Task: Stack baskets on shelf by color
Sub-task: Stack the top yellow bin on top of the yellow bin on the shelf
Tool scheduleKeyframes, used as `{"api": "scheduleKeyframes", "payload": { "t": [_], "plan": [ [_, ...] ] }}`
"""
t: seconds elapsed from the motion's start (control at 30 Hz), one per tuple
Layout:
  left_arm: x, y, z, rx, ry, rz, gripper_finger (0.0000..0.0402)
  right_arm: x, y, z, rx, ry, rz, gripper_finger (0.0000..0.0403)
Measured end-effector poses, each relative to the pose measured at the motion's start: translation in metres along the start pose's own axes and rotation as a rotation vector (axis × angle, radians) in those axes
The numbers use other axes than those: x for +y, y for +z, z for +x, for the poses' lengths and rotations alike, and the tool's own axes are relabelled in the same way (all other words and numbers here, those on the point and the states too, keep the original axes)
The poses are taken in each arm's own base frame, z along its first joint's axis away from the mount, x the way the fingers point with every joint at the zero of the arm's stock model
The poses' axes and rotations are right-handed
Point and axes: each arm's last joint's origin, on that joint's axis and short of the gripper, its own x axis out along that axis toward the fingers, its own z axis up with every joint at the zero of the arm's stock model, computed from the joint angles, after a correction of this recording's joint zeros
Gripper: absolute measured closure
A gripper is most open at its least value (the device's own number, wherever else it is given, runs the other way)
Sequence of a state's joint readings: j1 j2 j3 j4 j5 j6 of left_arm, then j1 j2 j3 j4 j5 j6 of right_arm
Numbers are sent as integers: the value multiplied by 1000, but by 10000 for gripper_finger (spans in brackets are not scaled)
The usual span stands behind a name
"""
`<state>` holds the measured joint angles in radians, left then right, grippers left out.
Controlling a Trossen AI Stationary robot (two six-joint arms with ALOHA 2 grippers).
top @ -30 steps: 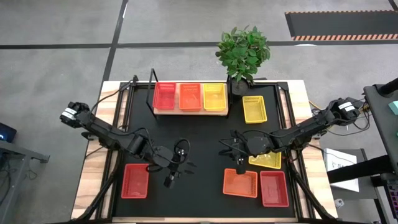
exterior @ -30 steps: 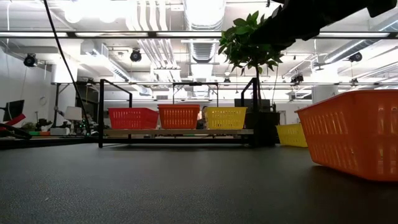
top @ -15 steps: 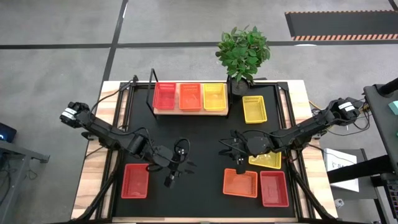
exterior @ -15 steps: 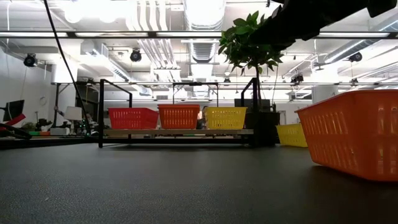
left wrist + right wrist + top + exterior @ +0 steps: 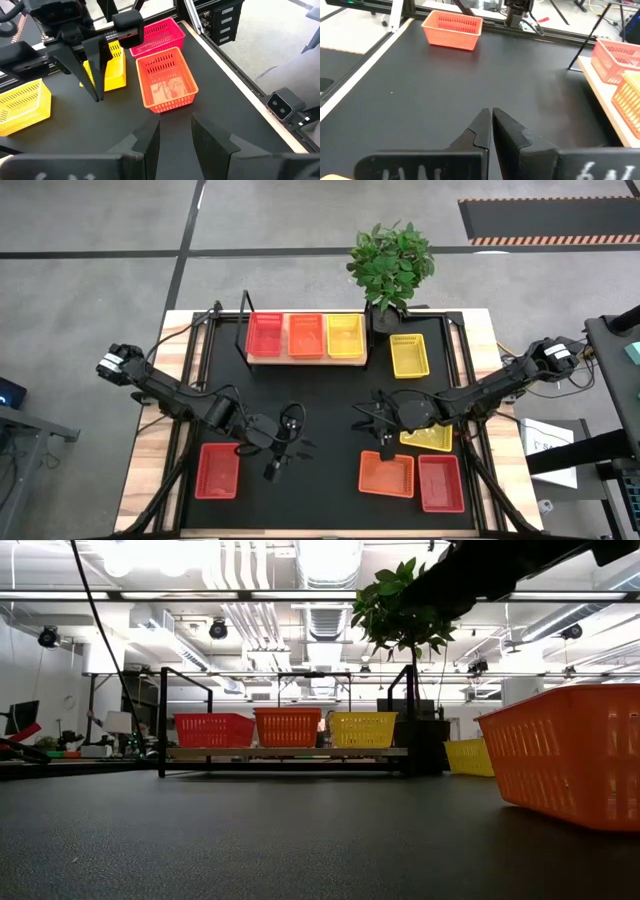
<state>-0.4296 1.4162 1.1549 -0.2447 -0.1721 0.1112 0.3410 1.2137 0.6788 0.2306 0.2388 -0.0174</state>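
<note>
On the shelf (image 5: 305, 356), three mesh baskets (image 5: 306, 335); left end effector (image 5: 272, 470) parted, right end effector (image 5: 386, 451) closed, both empty.

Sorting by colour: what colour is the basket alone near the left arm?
Red; clearest in the high view.

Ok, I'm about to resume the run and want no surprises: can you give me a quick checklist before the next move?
1. Shelf holds one red, one orange, one yellow basket: ok.
2. Left tool empty, fingers apart: ok.
3. Right tool empty, fingers shut: ok for now, not ok for grasping.
4. Orange basket near the right tool upright and uncovered: ok.
5. All eight baskets in view: ok.
</note>
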Motion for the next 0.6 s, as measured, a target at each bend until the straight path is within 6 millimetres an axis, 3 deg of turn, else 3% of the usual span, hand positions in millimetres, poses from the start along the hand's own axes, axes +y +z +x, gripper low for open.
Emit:
{"api": "scheduleKeyframes", "payload": {
  "t": [0.6],
  "plan": [
    [0, 0, 0, -2, 1, -1, 306, 5, 1, -1, -8, 16, -3, 394]
  ]
}}
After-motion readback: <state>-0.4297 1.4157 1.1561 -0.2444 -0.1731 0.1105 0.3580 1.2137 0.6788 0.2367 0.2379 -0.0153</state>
